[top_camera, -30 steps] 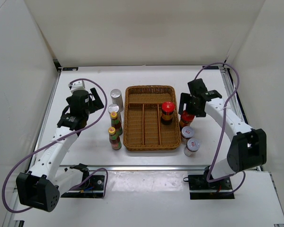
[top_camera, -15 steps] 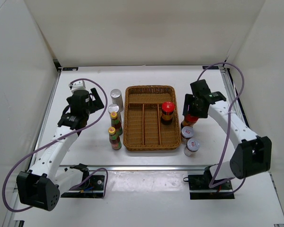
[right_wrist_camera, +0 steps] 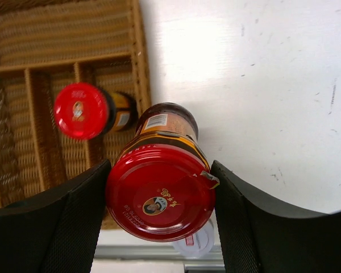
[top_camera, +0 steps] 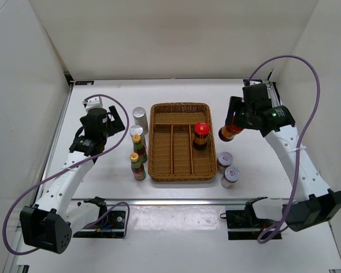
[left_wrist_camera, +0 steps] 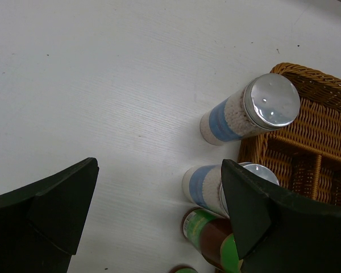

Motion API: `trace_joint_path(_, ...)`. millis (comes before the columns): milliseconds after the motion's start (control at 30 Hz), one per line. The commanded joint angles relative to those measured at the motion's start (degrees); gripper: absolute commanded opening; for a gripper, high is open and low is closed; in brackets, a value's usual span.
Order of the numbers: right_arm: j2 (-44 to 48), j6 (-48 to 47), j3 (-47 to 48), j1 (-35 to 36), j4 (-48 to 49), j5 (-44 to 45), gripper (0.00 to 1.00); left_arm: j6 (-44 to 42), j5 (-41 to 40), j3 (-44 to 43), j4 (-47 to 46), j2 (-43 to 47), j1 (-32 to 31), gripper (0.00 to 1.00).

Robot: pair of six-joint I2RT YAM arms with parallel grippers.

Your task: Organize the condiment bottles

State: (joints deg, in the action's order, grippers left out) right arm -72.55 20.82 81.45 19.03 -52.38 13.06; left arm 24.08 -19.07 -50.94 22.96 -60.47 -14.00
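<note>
Right pincer is clenched on a red-lidded jar. The jar has come up off the table and hangs between the tray and the table's right edge. Likely next: set it beside the other red-lidded jar in the tray's right slot. Left pincer gapes empty above the shakers. Its finger cuts off the sauce bottles, and the jar's height is unclear.

Right end effector lifted red-lidded jar off table.

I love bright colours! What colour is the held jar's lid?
Red; the lid of the jar shows best in the right wrist view.
</note>
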Motion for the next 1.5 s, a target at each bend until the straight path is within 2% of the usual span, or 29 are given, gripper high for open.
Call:
trace_joint_path(0, 3.3, -0.3, 3.9, 2.9, 1.1, -4.2, 0.00, 0.4, -0.1, -0.7, 0.2, 0.4, -0.1, 1.00)
trace_joint_path(167, 3.3, 1.7, 3.9, 10.0, 0.5, -4.7, 0.00, 0.4, -0.1, -0.7, 0.2, -0.1, -0.1, 1.00)
trace_joint_path(367, 1.9, 3.8, -1.8, 17.9, 2.5, -1.6, 0.00, 0.4, -0.1, -0.7, 0.2, -0.1, -0.1, 1.00)
trace_joint_path(633, 1.9, 5.7, -13.4, 20.4, 11.5, 1.1, 0.00, 0.4, -0.1, -0.7, 0.2, -0.1, -0.1, 1.00)
trace_joint_path(833, 0.1, 6.3, -17.8, 21.6, 15.3, 1.1, 0.00, 0.4, -0.1, -0.7, 0.2, -0.1, -0.1, 1.00)
trace_joint_path(900, -0.6, 6.9, -17.8, 22.2, 15.3, 1.9, 0.06, -0.1, -0.1, -0.7, 0.2, 0.4, -0.1, 1.00)
trace_joint_path(933, -1.2, 6.9, -17.8, 22.2, 15.3, 2.4, 0.20, -0.1, -0.1, -0.7, 0.8, 0.4, -0.1, 1.00)
trace_joint_path(1000, -1.7, 6.9, -17.1, 22.8, 14.8, 2.4, 0.40, -0.1, -0.1, -0.1, 0.8, 1.0, -0.1, 1.00)
trace_joint_path(1033, -1.7, 6.9, -16.5, 22.8, 13.8, 3.2, 0.53, -0.1, -0.6, -0.1, 0.8, 1.0, -0.1, 1.00)
trace_joint_path(1100, -1.7, 6.9, -14.8, 22.8, 10.6, 4.2, 0.70, -0.1, -1.2, -0.1, 0.8, 1.0, -0.1, 1.00)
trace_joint_path(1133, -1.7, 6.9, -12.2, 22.8, 9.2, 5.1, 0.84, -0.1, -1.2, -0.1, 0.8, 1.5, -0.1, 1.00)
trace_joint_path(1167, -0.5, 6.9, -11.0, 22.8, 7.8, 6.2, 0.90, -0.1, -1.2, -0.1, 0.8, 1.5, -0.1, 1.00)
trace_joint_path(1267, 2.6, 5.7, -6.8, 22.8, 3.6, 9.6, 1.00, -0.1, -1.2, 0.4, 0.8, 2.0, -0.1, 1.00)
trace_joint_path(1467, 5.1, 4.4, -4.7, 20.1, -3.7, 14.9, 1.00, -0.1, -1.2, 0.4, 1.3, 1.5, -0.1, 1.00)
